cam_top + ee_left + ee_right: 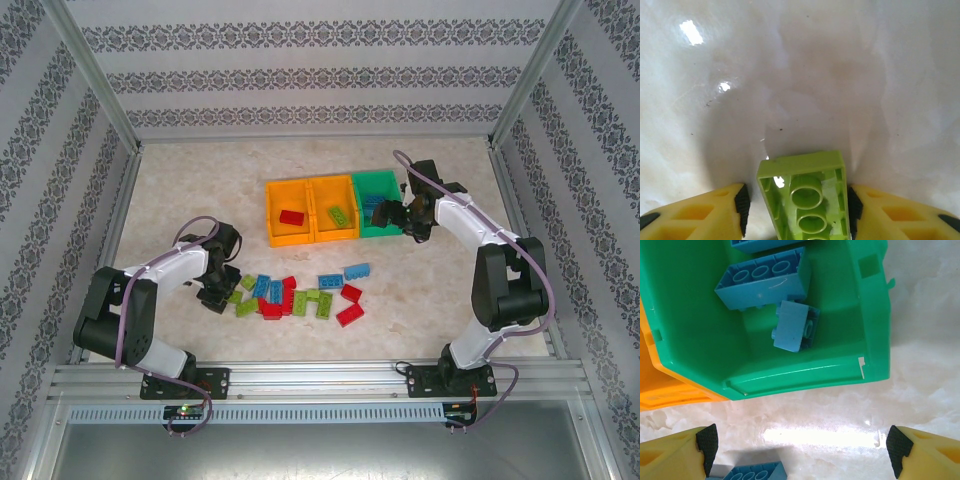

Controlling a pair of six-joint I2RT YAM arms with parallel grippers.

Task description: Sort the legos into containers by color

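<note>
Left wrist: I see green brick (805, 200) cut off at bottom edge. Right wrist: blue brick (749, 473) likewise; orange bin (662, 390) clipped left.

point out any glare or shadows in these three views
left wrist: two glare spots upper left on the glossy pale marbled table, soft shadow above the light green plastic lego brick; right wrist: wide glare streak on the table below the green plastic bin; top external: even light, no strong glare.
</note>
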